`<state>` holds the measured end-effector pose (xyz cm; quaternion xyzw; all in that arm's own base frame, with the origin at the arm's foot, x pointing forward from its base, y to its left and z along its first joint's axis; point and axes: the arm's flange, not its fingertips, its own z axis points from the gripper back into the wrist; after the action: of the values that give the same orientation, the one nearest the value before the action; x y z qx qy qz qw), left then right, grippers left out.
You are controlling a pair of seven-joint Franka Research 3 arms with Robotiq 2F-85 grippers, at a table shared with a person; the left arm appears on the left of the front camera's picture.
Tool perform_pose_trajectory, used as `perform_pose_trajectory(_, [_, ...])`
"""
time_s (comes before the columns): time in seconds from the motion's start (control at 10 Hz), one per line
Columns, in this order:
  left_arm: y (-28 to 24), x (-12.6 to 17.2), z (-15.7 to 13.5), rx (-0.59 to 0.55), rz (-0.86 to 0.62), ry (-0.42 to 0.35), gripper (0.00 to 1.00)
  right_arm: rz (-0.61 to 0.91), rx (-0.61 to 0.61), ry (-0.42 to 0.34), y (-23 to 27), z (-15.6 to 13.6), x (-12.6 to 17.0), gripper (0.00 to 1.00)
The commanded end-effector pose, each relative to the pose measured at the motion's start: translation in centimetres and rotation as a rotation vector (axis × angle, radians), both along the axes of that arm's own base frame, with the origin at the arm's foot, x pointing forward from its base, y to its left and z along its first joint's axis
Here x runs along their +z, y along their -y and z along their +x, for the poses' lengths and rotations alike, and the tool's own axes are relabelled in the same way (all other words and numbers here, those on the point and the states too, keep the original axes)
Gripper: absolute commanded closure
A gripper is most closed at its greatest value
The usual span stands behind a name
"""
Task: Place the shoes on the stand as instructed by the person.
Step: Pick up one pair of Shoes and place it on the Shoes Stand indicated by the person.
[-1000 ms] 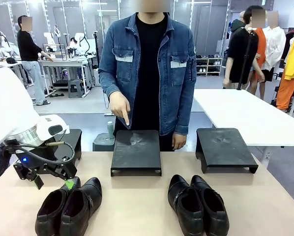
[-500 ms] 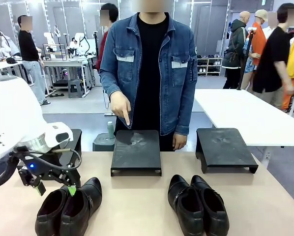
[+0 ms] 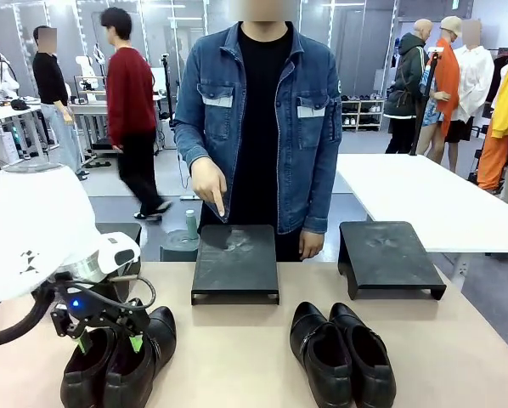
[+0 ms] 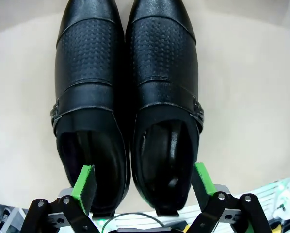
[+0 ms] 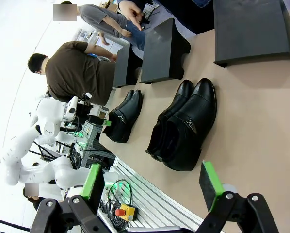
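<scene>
Two pairs of black shoes stand on the tan table: the left pair (image 3: 118,365) and the right pair (image 3: 343,353). My left gripper (image 3: 109,343) hangs open just above the heel end of the left pair (image 4: 125,97). Its green pads (image 4: 84,180) stand wide over the two shoe openings and hold nothing. The person (image 3: 258,110) stands at the far side, and one hand (image 3: 210,189) points a finger down at the middle stand (image 3: 235,262). My right gripper (image 5: 151,180) is open and off the table's near edge, with the right pair (image 5: 184,126) ahead of it.
A second black stand (image 3: 390,255) sits at the right, and a third (image 3: 127,236) is partly hidden behind my left arm. Bare tabletop (image 3: 228,348) lies between the two pairs. A white table (image 3: 424,195) and other people are farther back.
My left arm has moved right and down, from beside the left pair to right over its heels. The pointing hand and the shoes have stayed put.
</scene>
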<state>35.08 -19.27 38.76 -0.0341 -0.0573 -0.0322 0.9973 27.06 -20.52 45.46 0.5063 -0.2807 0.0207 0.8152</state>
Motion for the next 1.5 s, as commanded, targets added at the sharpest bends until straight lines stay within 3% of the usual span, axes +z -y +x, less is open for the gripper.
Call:
perform_pose_trajectory(0.0, [0.5, -1.9, 0.6, 0.035, 0.039, 0.029, 0.0, 0.011, 0.002, 0.02, 0.0, 0.0, 0.0, 0.0])
perform_pose_trajectory(0.5, [0.4, -3.8, 1.2, 0.048, 0.073, 0.007, 0.02, 0.011, 0.002, 0.02, 0.0, 0.0, 0.0, 0.0])
perform_pose_trajectory(0.8, [0.3, -4.1, 1.3, 0.06, 0.068, 0.001, 0.88, 0.011, 0.002, 0.02, 0.0, 0.0, 0.0, 0.0])
perform_pose_trajectory(0.9, [0.3, -4.0, 1.2, 0.061, 0.069, 0.004, 1.0, 0.011, 0.002, 0.02, 0.0, 0.0, 0.0, 0.0])
perform_pose_trajectory(1.2, [0.3, -4.0, 1.2, 0.062, 0.079, -0.002, 0.96, 0.011, 0.002, 0.02, 0.0, 0.0, 0.0, 0.0])
perform_pose_trajectory(1.4, [0.2, -3.6, 1.1, 0.066, 0.082, 0.006, 1.0, 0.011, 0.002, 0.02, 0.0, 0.0, 0.0, 0.0])
